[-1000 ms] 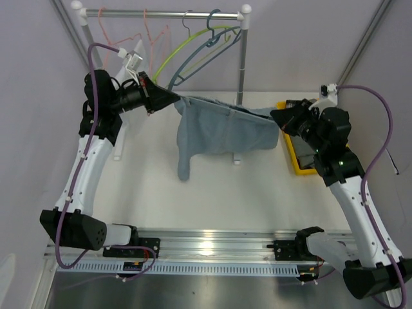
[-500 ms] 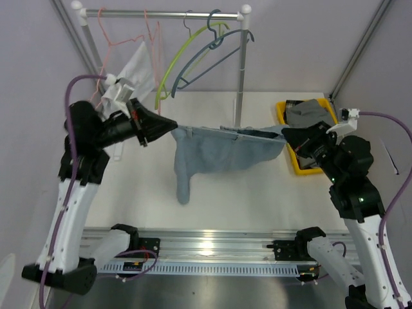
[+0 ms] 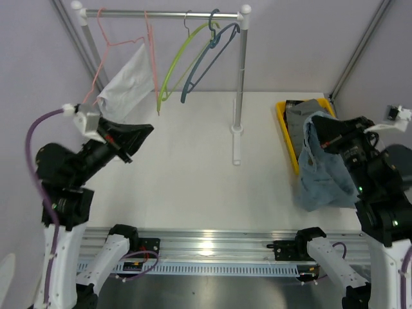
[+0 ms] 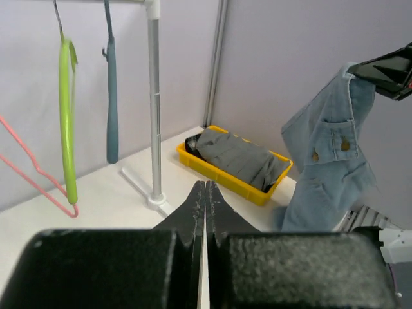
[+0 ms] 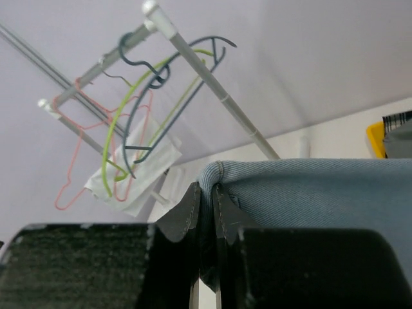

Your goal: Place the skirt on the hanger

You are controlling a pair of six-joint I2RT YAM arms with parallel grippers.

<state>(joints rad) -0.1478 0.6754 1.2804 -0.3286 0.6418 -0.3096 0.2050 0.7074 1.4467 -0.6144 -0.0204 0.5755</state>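
My right gripper is shut on the waist edge of the light blue denim skirt, which hangs from it at the right, beside the yellow bin; the fabric shows pinched between the fingers in the right wrist view. The left wrist view shows the skirt hanging free. My left gripper is shut and empty, raised at the left, far from the skirt. A green hanger, a blue hanger and a pink hanger hang on the rail.
A yellow bin with a grey garment stands at the right, behind the skirt. A white cloth hangs on the pink hanger. The rail's right post stands on a white foot in mid-table.
My left gripper has let go of the skirt and pulled back left. The skirt, earlier stretched between both grippers, now hangs from the right gripper alone, which moved right.
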